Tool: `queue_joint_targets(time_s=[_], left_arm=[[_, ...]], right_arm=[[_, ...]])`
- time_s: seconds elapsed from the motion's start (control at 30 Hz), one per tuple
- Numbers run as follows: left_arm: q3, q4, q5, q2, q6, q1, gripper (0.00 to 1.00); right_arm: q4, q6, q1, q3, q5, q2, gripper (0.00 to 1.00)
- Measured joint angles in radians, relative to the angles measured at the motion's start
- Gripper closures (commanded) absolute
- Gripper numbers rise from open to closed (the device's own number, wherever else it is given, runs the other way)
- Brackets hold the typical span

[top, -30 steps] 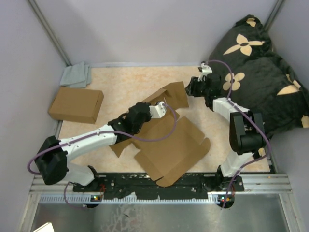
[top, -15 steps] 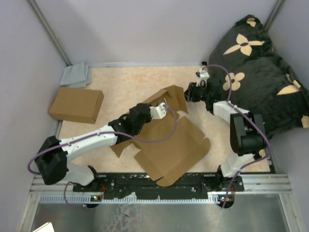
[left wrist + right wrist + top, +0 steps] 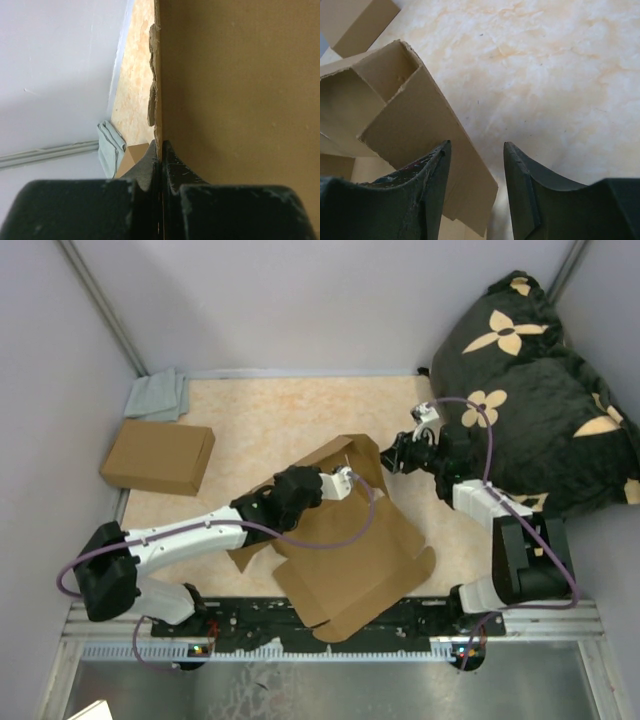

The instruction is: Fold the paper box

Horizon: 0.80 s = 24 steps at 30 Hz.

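Observation:
The paper box lies unfolded in the middle of the table, its far panel raised and partly folded. My left gripper is shut on that raised panel. In the left wrist view the fingertips pinch the panel's edge, and the brown panel fills the right side. My right gripper stands open just right of the raised panel. In the right wrist view the open gripper hovers over a side flap, whose corner reaches between the fingers; nothing is pinched.
A ready-made brown box sits at the left, also seen as the box in the right wrist view. A grey cloth lies in the far left corner. A black flowered cushion fills the right side. Walls enclose the table.
My left gripper has drawn the raised panel nearer, and the whole sheet has shifted with it. My right gripper has come nearer, staying beside the panel.

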Motion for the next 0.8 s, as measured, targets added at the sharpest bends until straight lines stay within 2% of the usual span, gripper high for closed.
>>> queue_joint_targets(time_s=[0.33, 0.8], left_arm=[[0.000, -0.036, -0.072, 0.008, -0.016, -0.043, 1.00], [0.002, -0.036, -0.085, 0.012, -0.023, -0.052, 1.00]], right_arm=[[0.132, 0.021, -0.003, -0.121, -0.068, -0.003, 0.52], [0.125, 0.026, -0.004, -0.062, -0.097, 0.011, 0.53]])
